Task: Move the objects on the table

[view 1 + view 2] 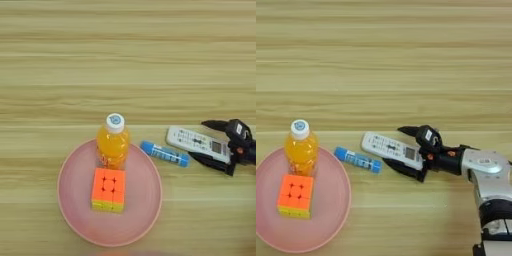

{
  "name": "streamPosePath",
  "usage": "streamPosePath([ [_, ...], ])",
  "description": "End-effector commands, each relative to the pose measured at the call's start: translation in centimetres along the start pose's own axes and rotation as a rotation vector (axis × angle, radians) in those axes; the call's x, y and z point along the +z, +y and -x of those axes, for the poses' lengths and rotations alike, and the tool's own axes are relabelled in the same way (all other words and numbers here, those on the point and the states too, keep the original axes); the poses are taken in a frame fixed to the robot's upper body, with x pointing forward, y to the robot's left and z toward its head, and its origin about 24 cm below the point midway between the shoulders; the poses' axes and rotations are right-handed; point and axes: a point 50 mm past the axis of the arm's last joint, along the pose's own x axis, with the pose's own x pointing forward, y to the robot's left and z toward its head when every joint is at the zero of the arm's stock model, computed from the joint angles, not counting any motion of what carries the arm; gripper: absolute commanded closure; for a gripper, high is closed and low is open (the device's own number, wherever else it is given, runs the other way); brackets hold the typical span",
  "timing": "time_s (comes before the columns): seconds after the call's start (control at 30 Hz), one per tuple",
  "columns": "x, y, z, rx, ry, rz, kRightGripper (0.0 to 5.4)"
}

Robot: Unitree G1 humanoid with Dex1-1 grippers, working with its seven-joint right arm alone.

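- Wooden surface [130,60] with horizontal plank grain carries all items; its far half holds nothing of the task.
- Pink plate [145,200] sits at the near left. A bottle [113,142] of orange drink with a white cap stands upright on its far rim area. A cube [108,190] with an orange top face lies on the plate just in front of the bottle, close to it or touching; contact cannot be confirmed.
- Blue tube [358,160] lies flat on the surface just right of the plate, running diagonally, one end toward the remote. It appears near the plate rim but apart from it.
- White remote [390,149] lies flat and diagonal, just right of the tube, its near end close to the tube's tip.
- Right tool [415,154] enters from the right on a silver forearm [483,170]. Its two black fingers are spread, one on the far side of the remote's right end and one on the near side of it, straddling that end. Neither finger is seen pressing the casing, so it reads as released, not yet gripping.
- Judgement: the step in hand is the approach to grasp the remote; bottle and tube are unattended.
- Next move would call for closing the fingers squarely across the remote's narrow width, then lifting clear without sweeping the tube beside it.
- Risk: a grip at the extreme end may let the remote pivot or slip.
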Motion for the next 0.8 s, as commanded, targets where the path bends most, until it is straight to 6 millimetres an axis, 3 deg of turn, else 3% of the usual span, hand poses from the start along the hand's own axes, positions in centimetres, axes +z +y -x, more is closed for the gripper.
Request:
streamPosePath([
  [0.03,1.4,-1.6,1.1,-0.033,0.01,0.047,0.13],
  [0.47,0.9,-1.3,1.0,-0.007,0.004,0.007,1.56],
  [0.67,1.3,-1.4,1.0,0.0,-0.011,0.016,2.29],
  [0.8,2.1,-1.5,0.9,0.009,-0.063,0.015,2.5],
])
